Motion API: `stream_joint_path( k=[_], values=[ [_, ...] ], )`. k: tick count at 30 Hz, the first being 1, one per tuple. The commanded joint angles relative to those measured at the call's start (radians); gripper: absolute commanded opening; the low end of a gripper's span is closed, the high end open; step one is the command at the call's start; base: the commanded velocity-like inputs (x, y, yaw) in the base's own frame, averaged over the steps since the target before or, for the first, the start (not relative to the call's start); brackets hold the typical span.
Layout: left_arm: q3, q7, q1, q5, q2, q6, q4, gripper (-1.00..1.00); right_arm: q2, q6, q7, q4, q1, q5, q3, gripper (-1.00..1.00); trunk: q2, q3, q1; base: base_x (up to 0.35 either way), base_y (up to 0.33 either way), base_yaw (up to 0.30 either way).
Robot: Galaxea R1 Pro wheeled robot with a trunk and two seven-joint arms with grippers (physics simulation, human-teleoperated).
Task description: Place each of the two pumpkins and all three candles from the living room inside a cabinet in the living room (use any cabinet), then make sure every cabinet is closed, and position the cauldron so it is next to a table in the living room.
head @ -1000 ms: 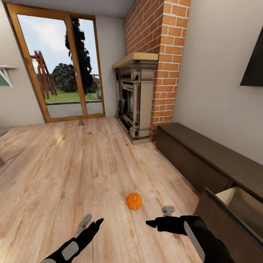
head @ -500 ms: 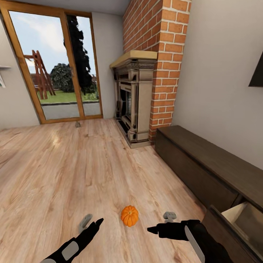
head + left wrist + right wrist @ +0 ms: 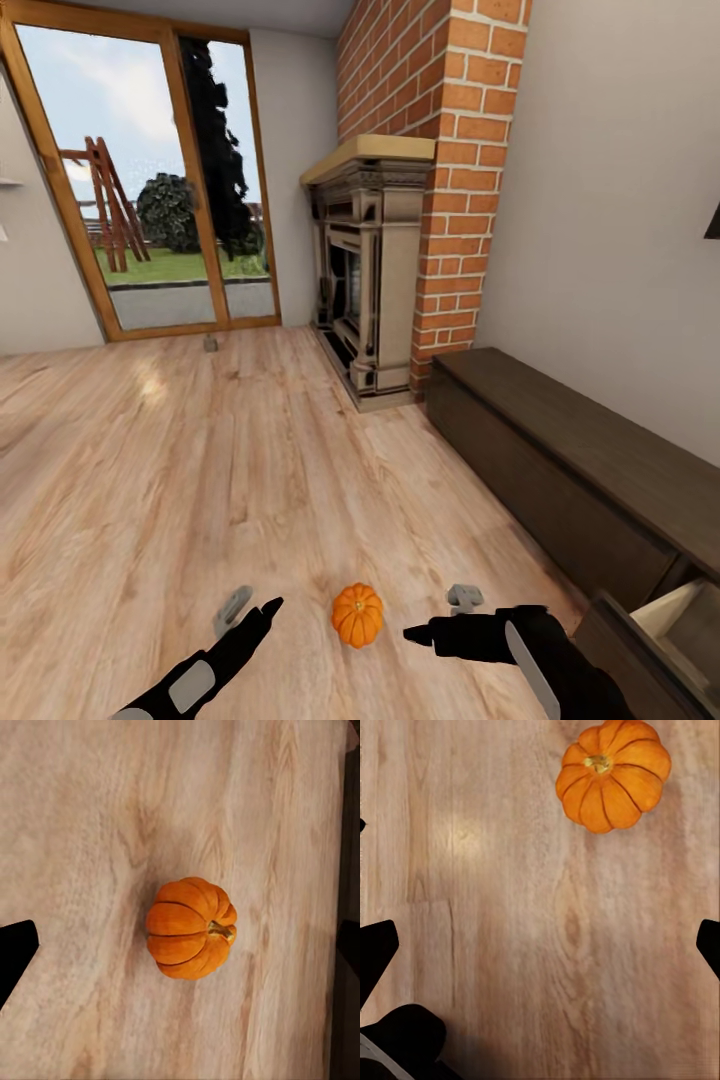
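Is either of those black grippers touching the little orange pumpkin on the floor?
Apart. In the head view, bare floor separates the pumpkin from the left gripper and the right gripper.

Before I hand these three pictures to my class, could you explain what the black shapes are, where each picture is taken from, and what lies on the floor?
This is a simulated two-armed robot. The large picture comes from a camera on its head, looking down over both black arms: the left gripper and the right gripper. Both are empty, with fingers apart. The other two pictures come from cameras near each gripper, looking straight down at the floor. A small ribbed orange pumpkin sits on the light wood plank floor between the arms; it shows again in the left wrist view and the right wrist view. The long dark brown wooden cabinet stands along the wall, one compartment open at its near end.
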Motion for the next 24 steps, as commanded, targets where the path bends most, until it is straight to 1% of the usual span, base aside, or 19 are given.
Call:
stream_joint_path(
  k=[1,6,10,11,12,13,14,15,16,17,21,23,24],
  values=[
    [0.008,-0.005,0.000,0.000,0.000,0.005,0.000,1.00,-0.001,0.006,-0.003,-0.001,0.000,-0.007,0.002,1.00,0.000,-0.001,0.000,0.006,0.245,0.000],
    [0.009,-0.005,0.000,0.000,0.000,0.005,0.000,1.00,-0.001,0.005,-0.004,-0.001,0.000,-0.007,0.003,1.00,0.000,-0.001,0.000,0.013,0.242,0.000],
    [0.009,-0.005,0.000,0.000,-0.001,0.004,0.000,1.00,0.000,0.005,-0.006,0.001,0.000,-0.005,0.001,1.00,0.000,-0.001,0.000,0.028,0.056,0.000],
    [0.009,-0.005,0.000,0.000,-0.001,0.004,0.000,1.00,0.000,0.005,-0.018,0.002,0.000,-0.005,0.001,1.00,0.000,-0.001,0.000,0.010,0.018,0.000],
    [0.009,-0.005,0.000,0.000,-0.001,0.004,0.000,1.00,0.000,0.003,-0.052,0.002,0.000,-0.006,0.001,1.00,0.000,-0.001,0.000,0.006,0.011,0.000],
    [0.009,-0.005,0.000,0.000,-0.001,0.004,0.000,1.00,0.000,0.002,-0.100,0.003,0.000,-0.008,0.002,1.00,0.000,-0.001,0.000,0.004,0.007,0.000],
    [0.009,-0.005,0.000,0.000,-0.001,0.004,0.000,1.00,0.001,0.001,-0.124,0.003,0.000,-0.008,0.002,1.00,0.000,-0.001,0.000,0.003,0.006,0.000],
    [0.009,-0.005,0.000,0.000,-0.001,0.004,0.000,1.00,0.001,0.001,-0.165,0.003,-0.001,-0.011,0.003,1.00,0.000,-0.001,0.000,0.002,0.004,0.000],
    [0.009,-0.005,0.000,0.000,-0.002,0.004,0.000,1.00,0.001,0.001,-0.179,0.003,-0.001,-0.011,0.003,1.00,0.000,-0.001,0.000,0.002,0.003,0.000],
    [0.009,-0.005,0.000,0.000,-0.001,0.004,0.000,1.00,0.003,0.000,-0.213,0.001,-0.003,-0.013,0.003,1.00,0.000,-0.001,0.000,0.001,0.001,0.000],
    [0.009,-0.005,0.000,0.001,-0.001,0.004,-0.001,1.00,0.008,0.001,-0.233,0.005,-0.044,-0.012,0.004,1.00,0.000,-0.001,0.000,0.000,0.000,0.000],
    [0.009,-0.005,0.000,0.000,-0.001,0.004,-0.001,1.00,0.013,0.002,-0.236,0.026,-0.069,-0.012,0.004,1.00,0.000,-0.001,0.000,0.000,0.000,0.000],
    [0.009,-0.005,0.000,0.000,-0.001,0.004,-0.001,1.00,0.022,0.001,-0.237,0.059,-0.085,-0.012,0.004,1.00,0.000,-0.001,0.000,0.000,0.000,0.000]
  ],
)
